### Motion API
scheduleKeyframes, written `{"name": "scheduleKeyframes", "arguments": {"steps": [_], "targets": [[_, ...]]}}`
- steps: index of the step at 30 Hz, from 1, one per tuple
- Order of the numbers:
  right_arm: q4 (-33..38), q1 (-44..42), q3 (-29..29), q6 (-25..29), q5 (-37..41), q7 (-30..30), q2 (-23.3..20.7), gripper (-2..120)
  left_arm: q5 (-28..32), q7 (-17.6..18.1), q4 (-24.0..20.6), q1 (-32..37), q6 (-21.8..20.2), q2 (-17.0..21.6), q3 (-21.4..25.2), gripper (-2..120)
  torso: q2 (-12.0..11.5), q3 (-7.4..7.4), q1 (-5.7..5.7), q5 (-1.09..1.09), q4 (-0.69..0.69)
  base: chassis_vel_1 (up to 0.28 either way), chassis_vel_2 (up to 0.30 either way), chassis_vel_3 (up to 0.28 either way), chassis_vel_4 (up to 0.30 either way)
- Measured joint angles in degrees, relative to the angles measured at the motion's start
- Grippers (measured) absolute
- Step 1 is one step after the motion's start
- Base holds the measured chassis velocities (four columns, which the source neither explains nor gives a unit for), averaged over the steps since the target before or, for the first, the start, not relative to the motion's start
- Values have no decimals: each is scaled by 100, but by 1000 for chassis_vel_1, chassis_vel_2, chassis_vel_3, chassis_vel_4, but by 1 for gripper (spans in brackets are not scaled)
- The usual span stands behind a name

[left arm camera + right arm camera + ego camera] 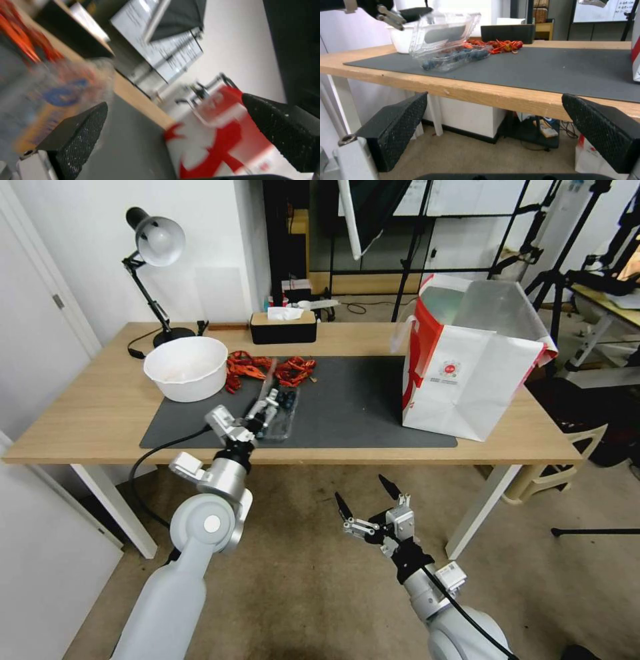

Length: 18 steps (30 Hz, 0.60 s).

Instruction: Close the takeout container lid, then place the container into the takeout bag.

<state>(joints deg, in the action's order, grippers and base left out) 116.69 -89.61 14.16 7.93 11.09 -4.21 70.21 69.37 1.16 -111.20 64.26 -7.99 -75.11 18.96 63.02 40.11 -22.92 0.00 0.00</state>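
You see the takeout container (280, 413) on the grey mat, its lid (445, 33) half-raised over blueberries; the takeout bag (470, 363) stands upright, well apart.

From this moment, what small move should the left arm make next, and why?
Probably push the lid down onto the takeout container. The lid stands half-raised above the blueberries, and the left end effector, open, is at it. The right end effector hangs open below the table edge.

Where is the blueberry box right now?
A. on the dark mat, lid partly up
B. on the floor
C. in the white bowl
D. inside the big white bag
A: the takeout container sits on the dark mat, its lid tilted up beside the left gripper.
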Motion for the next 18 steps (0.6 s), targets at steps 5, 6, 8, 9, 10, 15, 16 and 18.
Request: {"name": "scheduleKeyframes", "arguments": {"steps": [5,6,8,9,10,15,16,18], "targets": [[0,3,-5,0,-6,0,26,100,621,417,21,-182,-566,34,-21,100,0,0,0,0,0,0,0,0,0],[-2,4,-17,-1,-7,0,38,100,846,676,24,-240,-713,34,-5,100,0,0,0,0,0,0,0,0,0],[-2,9,-25,-7,-4,-2,47,100,975,832,25,-270,-825,34,10,100,0,0,0,0,0,0,0,0,0],[-2,19,-31,-15,10,-5,50,100,1030,937,27,-287,-907,34,14,100,0,0,0,0,0,0,0,0,0],[2,47,-44,-38,53,-11,55,100,1056,1080,48,-310,-997,35,6,98,0,0,0,0,0,0,0,0,0],[74,113,-63,-140,219,-46,57,100,1045,1396,101,-357,-1034,32,-35,88,0,0,0,0,0,0,0,0,0],[127,135,-63,-194,343,-76,50,100,1041,1476,106,-369,-1034,29,-35,83,0,0,0,0,0,0,0,0,0],[168,153,-63,-235,439,-106,41,100,1032,1523,108,-375,-1034,26,-36,79,0,0,0,0,0,0,0,0,0]]}}
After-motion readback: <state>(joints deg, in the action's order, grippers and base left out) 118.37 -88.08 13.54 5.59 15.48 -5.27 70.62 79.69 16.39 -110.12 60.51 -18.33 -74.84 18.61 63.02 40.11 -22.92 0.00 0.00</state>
